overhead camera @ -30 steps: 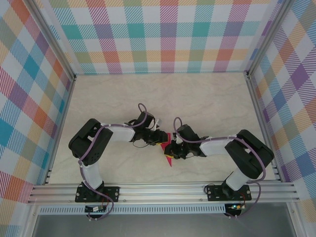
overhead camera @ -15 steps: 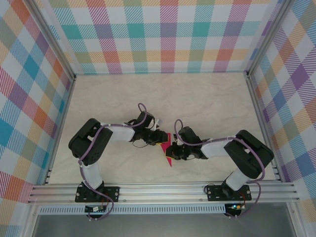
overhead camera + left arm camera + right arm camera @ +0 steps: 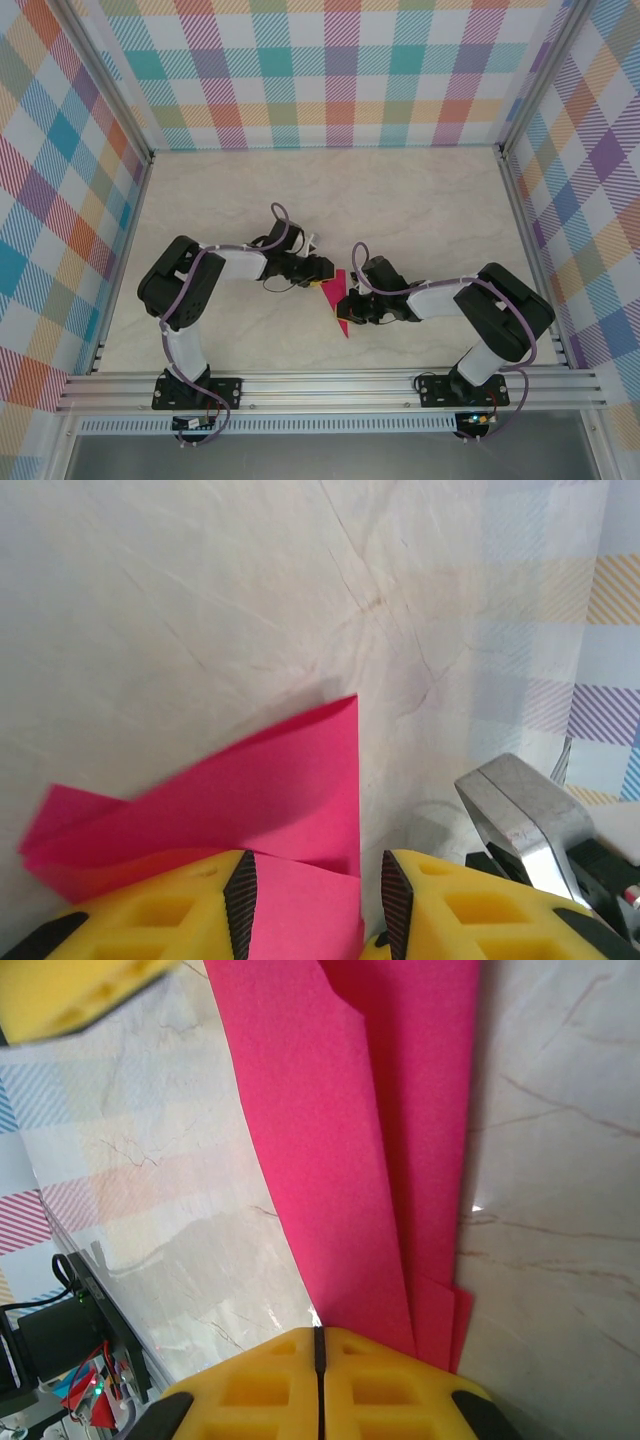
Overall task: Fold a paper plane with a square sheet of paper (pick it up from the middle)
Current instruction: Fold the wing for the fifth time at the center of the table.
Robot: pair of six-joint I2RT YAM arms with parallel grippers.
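Right gripper (image 3: 318, 1345): its jaws have been closing over the last second and are now sitting pressed together at the edge of the pink paper (image 3: 390, 1110), with no paper showing between the pads.
Left gripper (image 3: 315, 880): its jaws are easing apart and standing spread around a folded flap.
Left arm: it is drawing slightly back from the centre.
Pink paper: it is lying part-folded in layers on the tabletop (image 3: 420, 200), between the two grippers.
Meaning: the left side is probably letting go while the right is pressing a crease; the dart shape is forming.
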